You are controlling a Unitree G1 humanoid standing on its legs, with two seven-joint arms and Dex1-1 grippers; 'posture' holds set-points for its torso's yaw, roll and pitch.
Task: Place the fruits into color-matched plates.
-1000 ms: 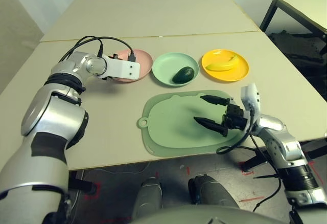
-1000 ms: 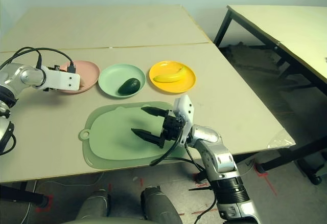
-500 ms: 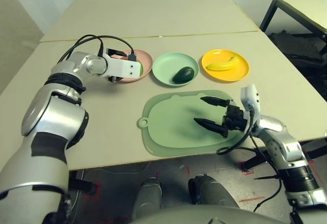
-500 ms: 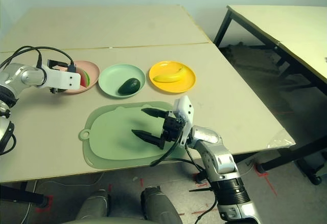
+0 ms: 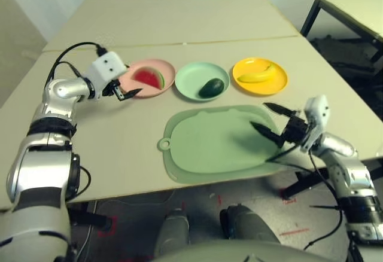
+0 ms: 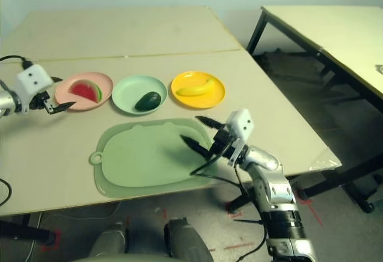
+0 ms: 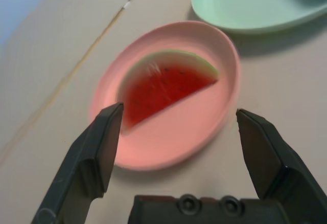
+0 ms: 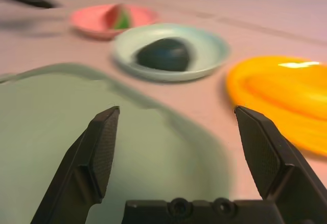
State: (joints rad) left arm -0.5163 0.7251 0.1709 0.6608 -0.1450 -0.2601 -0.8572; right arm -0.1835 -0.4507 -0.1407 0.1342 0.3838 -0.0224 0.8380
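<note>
All three fruits already lie in matching plates along the far side of the table [image 5: 197, 29]. The watermelon wedge [image 5: 149, 77] rests flat in the pink plate [image 5: 169, 72], just ahead of the left gripper [image 5: 121, 92], whose fingers stand apart and empty. The right gripper [image 5: 272, 121], also spread empty, hovers over the green mat [image 5: 203, 148].

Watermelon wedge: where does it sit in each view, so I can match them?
Left eye: watermelon wedge on the pink plate, upper left.
Right eye: wedge on the same plate, far left.
Left wrist: centre, just beyond the open fingers.
Right wrist: small, far edge.
Shared landmark: mint green plate beside it.
</note>
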